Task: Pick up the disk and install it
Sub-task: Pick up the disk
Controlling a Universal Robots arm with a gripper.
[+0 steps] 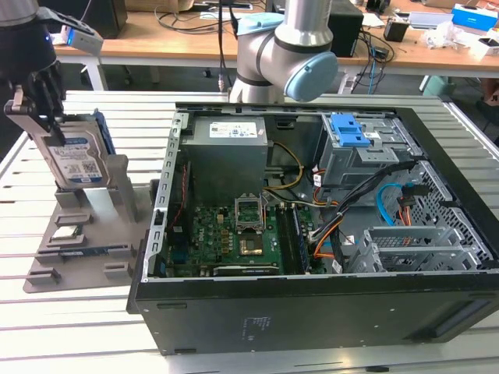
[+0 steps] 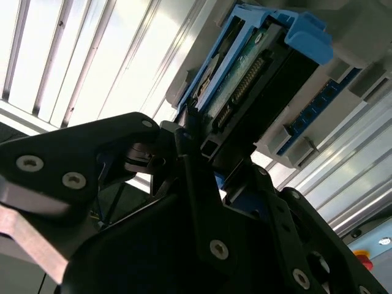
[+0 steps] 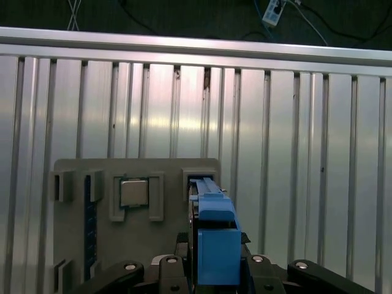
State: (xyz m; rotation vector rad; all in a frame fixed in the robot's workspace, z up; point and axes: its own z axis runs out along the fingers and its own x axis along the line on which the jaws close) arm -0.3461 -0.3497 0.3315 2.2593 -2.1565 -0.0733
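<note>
- In the exterior view, the hand (image 1: 53,121) hangs over the far left part of the slatted metal counter (image 1: 132,117). Its black fingers reach down onto the top edge of the disk (image 1: 78,160).
- The disk stands upright on its edge in a slot of the grey holder (image 1: 86,234), on the exterior view's left. The holder lies just beside the open computer case (image 1: 312,312).
- From this side we see the disk's white-and-blue label and a strip of its blue bracket along the far edge.
- The second wrist view looks along the hand (image 2: 214,150) from close by. It gives us the disk's (image 2: 257,79) end face instead, with a row of connector pins framed by blue bracket, and the black fingers (image 2: 195,184) lying against it.
- The first wrist view looks straight down. There the disk (image 3: 214,226) is edge-on, a narrow blue bar set between the dark links of the hand (image 3: 215,248).
- As far as we can see, the hand is closed on the disk, gripping it across its two broad faces, while the disk's lower edge sits in the holder's slot.
- The first wrist view also lays out the holder (image 3: 165,168) from above, with a small square silver chip (image 3: 133,193) in a pocket just beside the disk's slot.
- The exterior view shows that chip (image 1: 66,231) on the near side of the disk.
- The exterior view adds the inside of the case. A blue-tabbed grey drive cage (image 1: 362,156) sits in the far right corner, well apart from the disk.
- The arm (image 1: 284,54), grey with pale-blue caps, rises just beyond the case's far wall.
</note>
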